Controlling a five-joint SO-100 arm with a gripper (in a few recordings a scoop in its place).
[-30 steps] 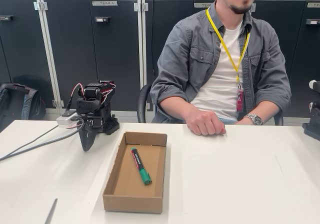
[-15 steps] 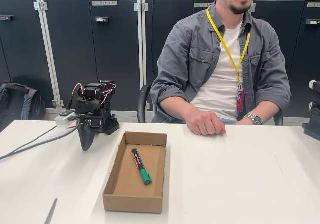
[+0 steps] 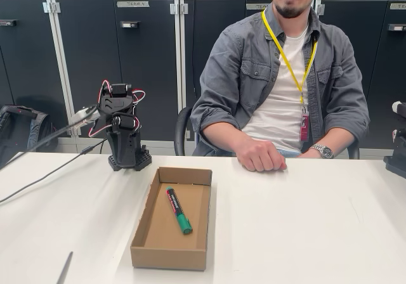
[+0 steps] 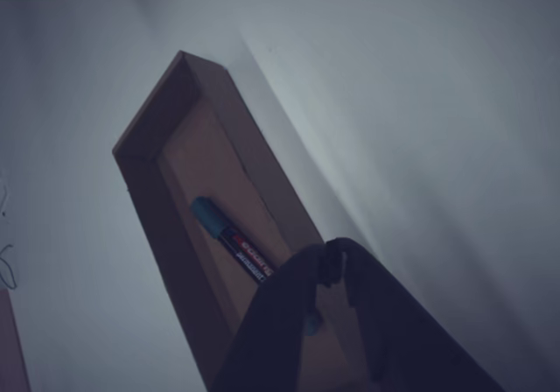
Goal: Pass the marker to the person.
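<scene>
The marker [image 3: 179, 210], a dark red barrel with a green cap, lies loose inside the open cardboard box [image 3: 168, 258] in the middle of the table. My gripper [image 3: 124, 143] is raised at the back left, behind the box's far left corner and well apart from the marker. In the wrist view the marker [image 4: 232, 239] rests along the box [image 4: 157, 226] floor, beyond my gripper [image 4: 333, 261], whose dark fingers meet, shut on nothing. The person [image 3: 285, 81] sits behind the table at the right, with a fist [image 3: 260, 156] resting on the table edge.
A thin grey stick [image 3: 65, 268] lies at the front left edge. Cables [image 3: 44, 176] run from the arm off to the left. A dark device [image 3: 398, 151] stands at the right edge. Grey cabinets [image 3: 114, 62] line the back wall.
The arm has lifted: the gripper, pointing down at the table left of the box before, now sits higher and further back. The cable and its white plug rose with it.
</scene>
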